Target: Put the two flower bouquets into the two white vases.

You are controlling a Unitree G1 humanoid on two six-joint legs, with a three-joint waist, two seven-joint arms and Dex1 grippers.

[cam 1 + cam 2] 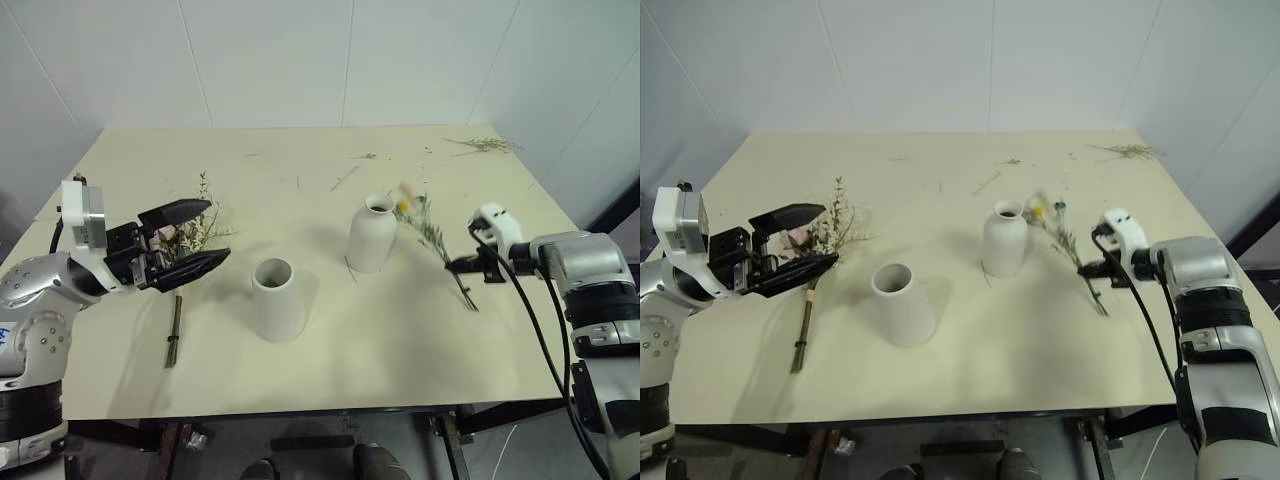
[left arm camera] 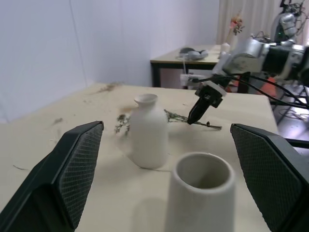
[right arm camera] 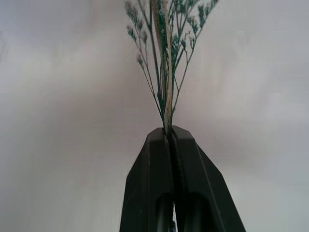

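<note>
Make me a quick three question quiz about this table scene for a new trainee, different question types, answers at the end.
1. True or false: the right tool is shut on the thin sprig bunch.
2. Which vase stands nearer the sprig bunch? A) wide-mouthed vase B) narrow-necked vase
3. Fill in: the big bouquet lies on the table under the open ____ tool.

Key: 1 true; 2 B; 3 left.
</note>
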